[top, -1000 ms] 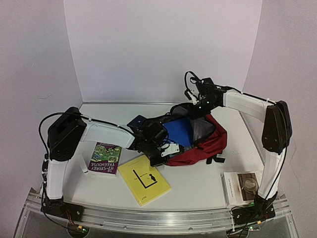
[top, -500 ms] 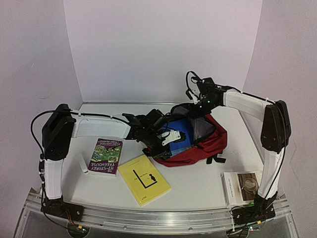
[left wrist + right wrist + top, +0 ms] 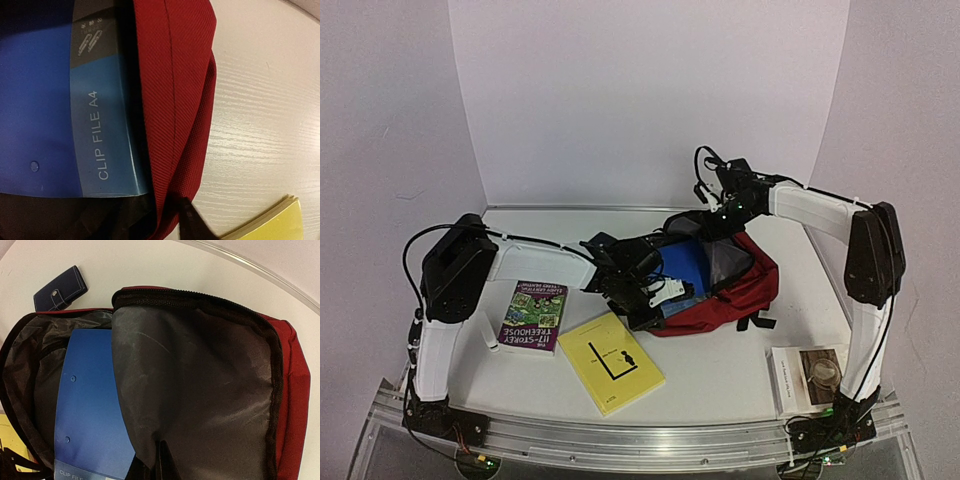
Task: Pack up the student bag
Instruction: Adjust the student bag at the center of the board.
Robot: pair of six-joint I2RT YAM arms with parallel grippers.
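The student bag (image 3: pixel 745 288), dark red, lies open in the middle of the table. A blue clip file (image 3: pixel 682 265) sits inside it, its label end (image 3: pixel 102 130) at the mouth. My right gripper (image 3: pixel 162 462) is shut on the bag's grey lining flap (image 3: pixel 200 380) and holds it up. My left gripper (image 3: pixel 655 297) is low at the bag's near rim (image 3: pixel 175 100). One dark fingertip (image 3: pixel 194 222) shows outside the red fabric; the other is lost in the dark of the bag.
A yellow book (image 3: pixel 611 362) and a green and purple book (image 3: pixel 532 316) lie front left, with a white pen (image 3: pixel 489 332) beside them. A pale book (image 3: pixel 810 377) lies front right. A dark blue wallet (image 3: pixel 60 289) lies behind the bag.
My left gripper has moved along the bag's mouth, first up toward the blue file, then back down to the near rim. The file sits in the bag as before. The right arm holds still.
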